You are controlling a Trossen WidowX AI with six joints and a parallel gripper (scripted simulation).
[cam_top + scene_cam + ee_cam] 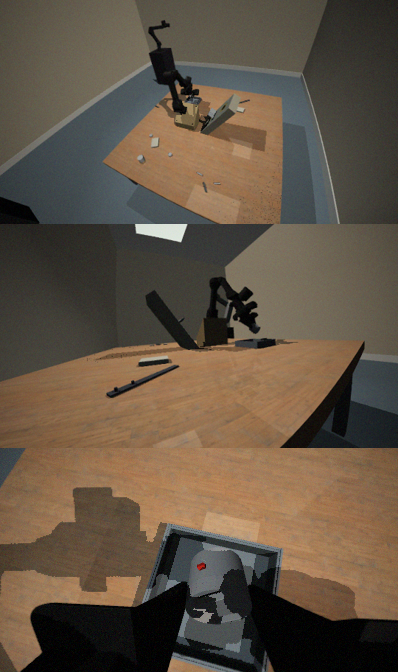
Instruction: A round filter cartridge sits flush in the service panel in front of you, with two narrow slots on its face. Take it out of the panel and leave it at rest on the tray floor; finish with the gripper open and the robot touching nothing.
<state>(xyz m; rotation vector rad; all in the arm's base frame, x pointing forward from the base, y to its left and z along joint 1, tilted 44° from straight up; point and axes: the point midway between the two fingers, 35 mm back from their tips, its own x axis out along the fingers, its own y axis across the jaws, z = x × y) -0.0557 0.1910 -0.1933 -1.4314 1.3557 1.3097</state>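
My gripper (253, 326) (217, 588) is shut on the grey round filter cartridge (256, 330) (212, 560), which has a small red mark on its side. The cartridge is held tilted above the tray (246, 344) (225, 537), with a gap between them in the exterior view. In the wrist view it overlaps the tray's interior and hides part of the floor. In the top view the gripper is over the tray, and the cartridge is too dark and small to make out. The slanted service panel (229, 107) (166, 316) stands away from the gripper, with a dark opening in its face.
A beige block (189, 116) (215, 331) stands at the arm's base, between the panel and the tray. A dark bar (147, 379) and a pale flat block (154, 361) (240, 110) lie beyond the panel. Several small items lie on the table's other side.
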